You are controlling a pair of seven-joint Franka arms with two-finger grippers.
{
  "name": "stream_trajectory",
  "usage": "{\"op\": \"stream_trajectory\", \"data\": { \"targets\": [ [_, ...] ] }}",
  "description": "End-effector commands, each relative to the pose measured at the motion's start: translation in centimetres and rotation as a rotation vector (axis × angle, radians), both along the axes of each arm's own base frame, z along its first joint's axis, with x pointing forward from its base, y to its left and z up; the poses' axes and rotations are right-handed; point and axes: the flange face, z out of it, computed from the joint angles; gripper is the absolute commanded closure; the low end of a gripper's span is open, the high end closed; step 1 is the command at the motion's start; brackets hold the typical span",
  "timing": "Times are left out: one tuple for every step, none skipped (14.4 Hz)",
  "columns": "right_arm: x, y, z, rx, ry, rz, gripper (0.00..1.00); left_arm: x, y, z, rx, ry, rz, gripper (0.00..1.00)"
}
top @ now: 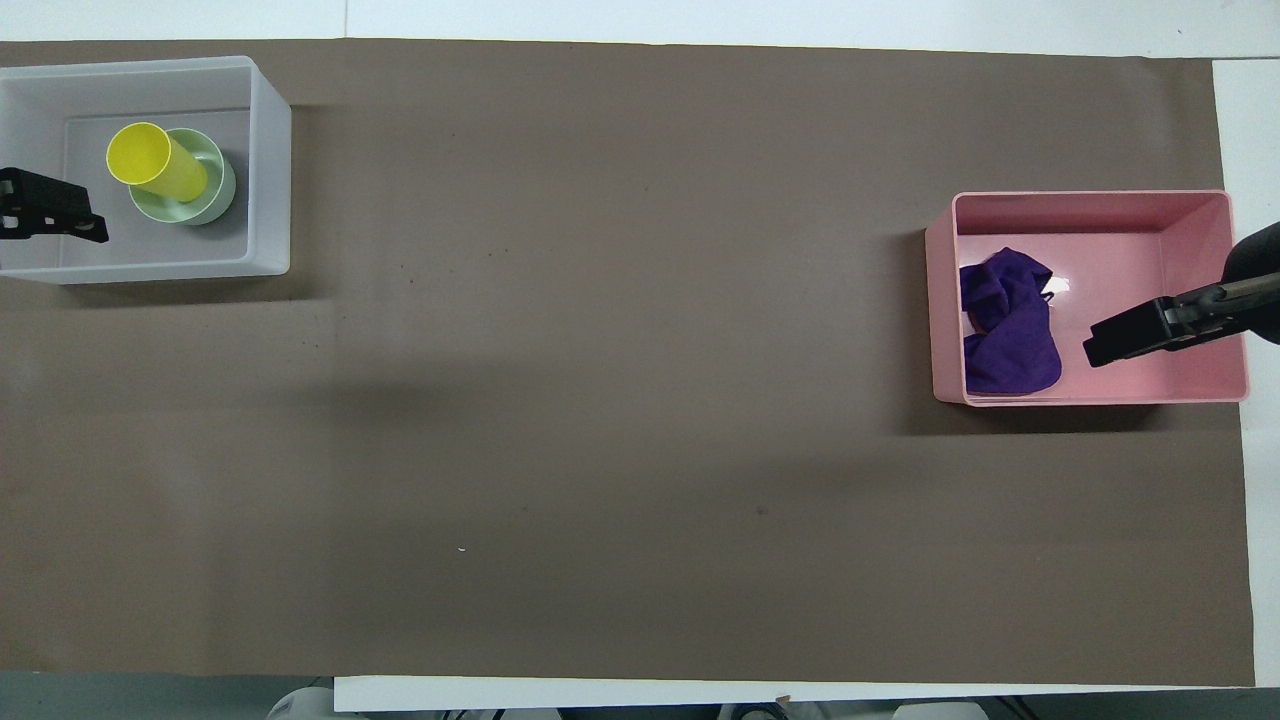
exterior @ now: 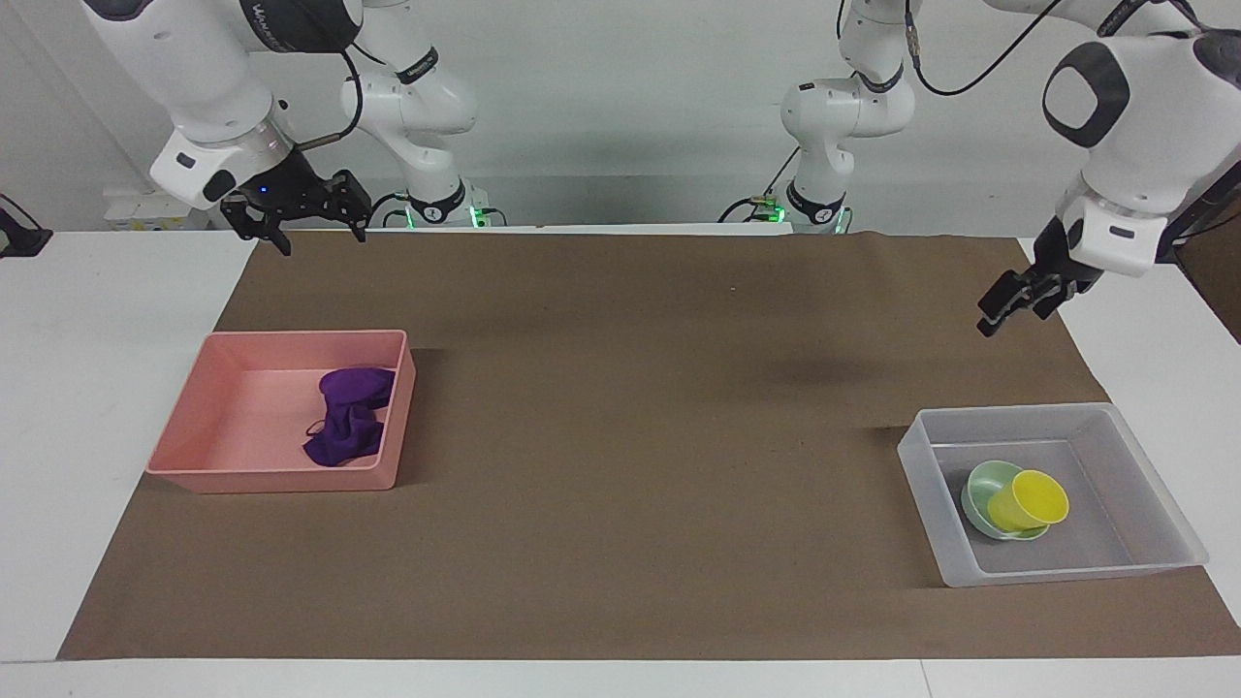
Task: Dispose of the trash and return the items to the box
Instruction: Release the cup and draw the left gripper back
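The purple fabric wad (exterior: 347, 427) (top: 1008, 325) lies in the pink bin (exterior: 271, 480) (top: 1090, 197). The yellow cup (exterior: 1030, 499) (top: 155, 165) leans tilted in the mint-green bowl (exterior: 981, 482) (top: 224, 176). Both sit inside the clear-grey box (exterior: 1008, 412) (top: 270, 150). My left gripper (exterior: 1008, 315) (top: 55, 210) is open and empty, raised high over the box's edge. My right gripper (exterior: 308, 228) (top: 1130, 340) is open and empty, and waits raised over the pink bin.
A brown mat (exterior: 630, 436) covers most of the white table (exterior: 78, 388). The pink bin stands at the right arm's end and the box at the left arm's end. Nothing else lies on the mat between them.
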Motion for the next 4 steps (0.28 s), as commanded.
{"op": "stream_trajectory", "data": {
  "targets": [
    [-0.29,-0.13,0.23,-0.012,-0.019,0.017,0.01,-0.96,0.29,0.52,0.017,0.048,-0.083,0.00],
    [-0.25,-0.21,0.25,-0.012,-0.022,0.016,0.01,-1.09,0.12,0.41,0.017,0.061,-0.086,0.00],
    [-0.09,-0.29,0.16,-0.012,-0.033,0.015,0.01,-1.21,0.09,0.37,0.014,0.067,-0.089,0.00],
    [-0.01,-0.30,-0.21,-0.012,-0.037,0.015,0.01,-1.30,0.00,0.43,0.013,0.073,-0.091,0.00]
  ]
}}
